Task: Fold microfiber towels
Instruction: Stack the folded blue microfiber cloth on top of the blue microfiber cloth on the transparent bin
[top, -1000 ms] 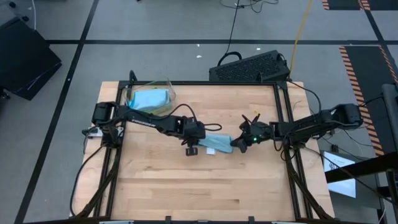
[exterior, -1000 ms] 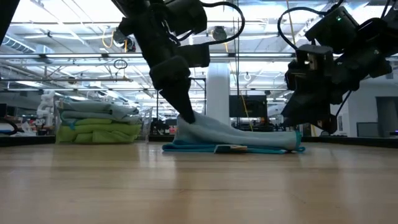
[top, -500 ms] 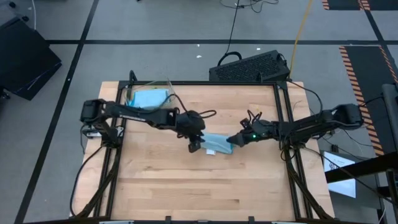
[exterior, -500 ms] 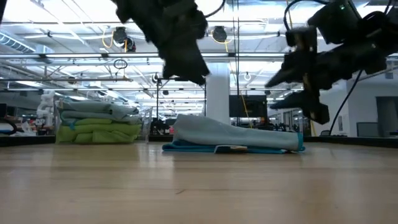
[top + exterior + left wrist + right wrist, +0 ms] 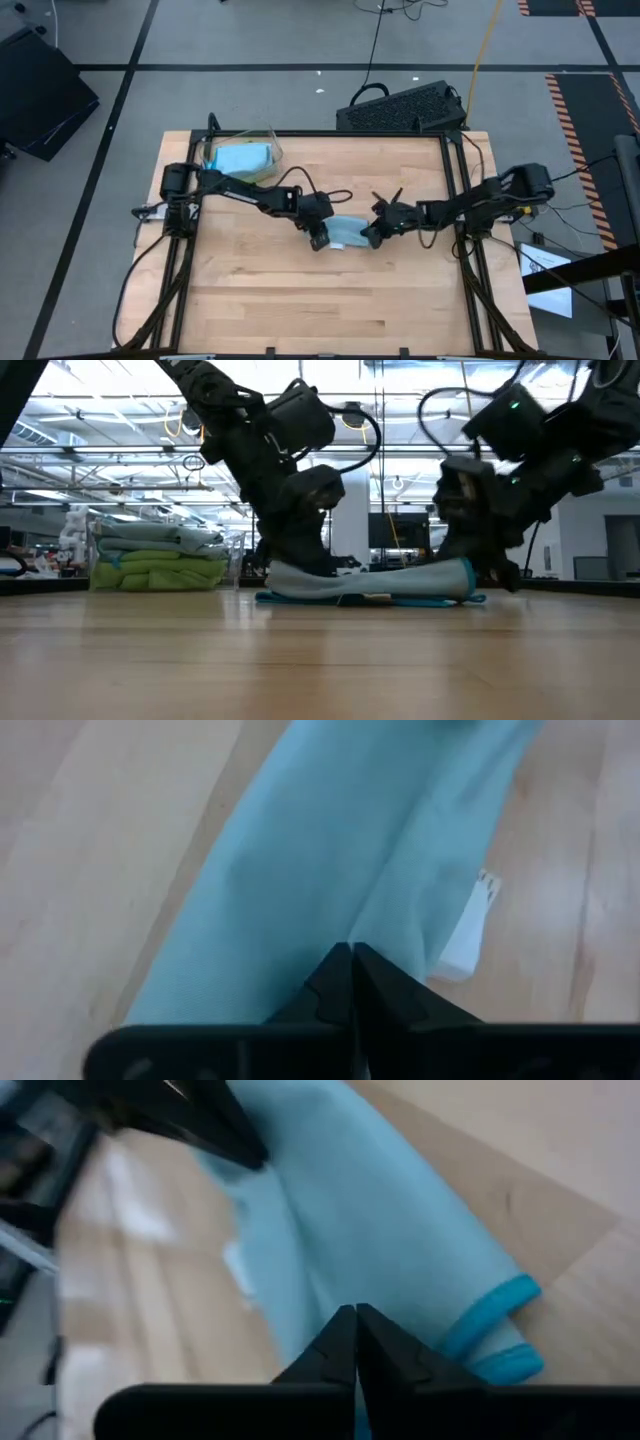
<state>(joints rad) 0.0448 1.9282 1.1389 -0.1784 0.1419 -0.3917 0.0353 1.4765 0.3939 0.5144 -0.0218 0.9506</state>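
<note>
Both grippers, left (image 5: 321, 240) and right (image 5: 370, 236), are pinching the blue towel (image 5: 346, 232) lying between them; the stacked-towel bin (image 5: 240, 155) is sitting behind the left one.

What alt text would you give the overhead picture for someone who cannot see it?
Two dark robot arms meet at a light blue towel mid-table, the left gripper and right gripper shut at its opposite ends. A clear bin of folded towels sits at the table's far left corner.
</note>
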